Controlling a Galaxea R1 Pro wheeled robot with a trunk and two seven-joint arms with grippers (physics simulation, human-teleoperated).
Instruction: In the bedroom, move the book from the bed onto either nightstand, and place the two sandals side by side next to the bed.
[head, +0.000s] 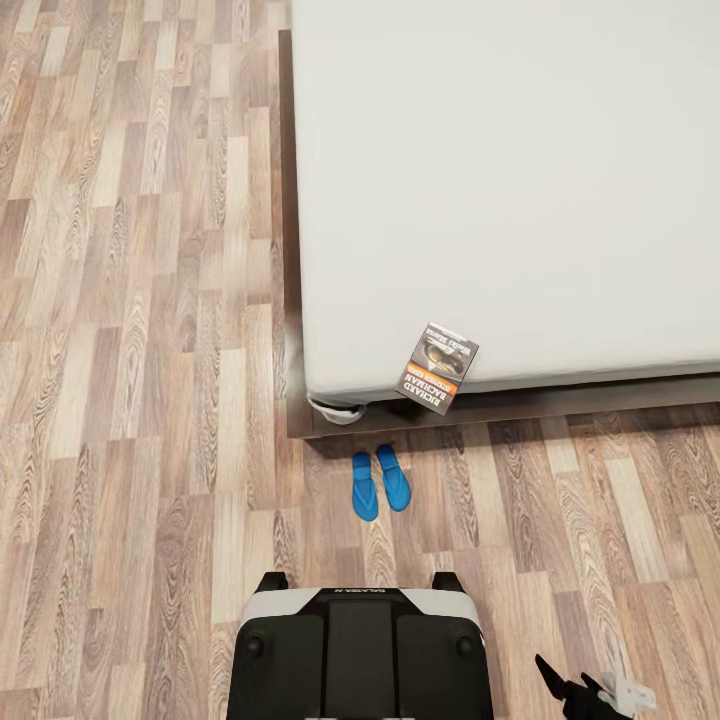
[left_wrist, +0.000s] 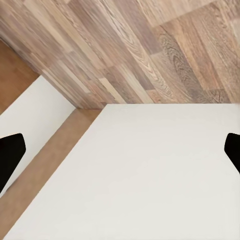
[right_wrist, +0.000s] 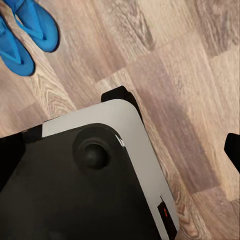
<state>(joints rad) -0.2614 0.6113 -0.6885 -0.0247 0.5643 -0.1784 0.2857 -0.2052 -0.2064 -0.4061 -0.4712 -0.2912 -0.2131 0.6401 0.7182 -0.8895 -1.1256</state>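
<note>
The book (head: 437, 367), dark grey with an orange band, lies on the near edge of the bed (head: 520, 180), close to the mattress's front left corner and slightly overhanging it. Two bright blue sandals (head: 379, 483) lie side by side on the floor just in front of that corner, a short way beyond my base (head: 355, 650). In the right wrist view the sandals (right_wrist: 30, 30) lie past the base's corner. My right gripper (head: 578, 690) hangs low beside the base, open and empty (right_wrist: 120, 155). My left gripper (left_wrist: 120, 155) is open over a pale flat surface. No nightstand is in view.
Light-brown wood-plank floor (head: 130, 300) stretches along the bed's left side and in front of it. The dark brown bed frame (head: 292, 250) rims the mattress. A pale rounded thing (head: 335, 410) sticks out under the mattress corner.
</note>
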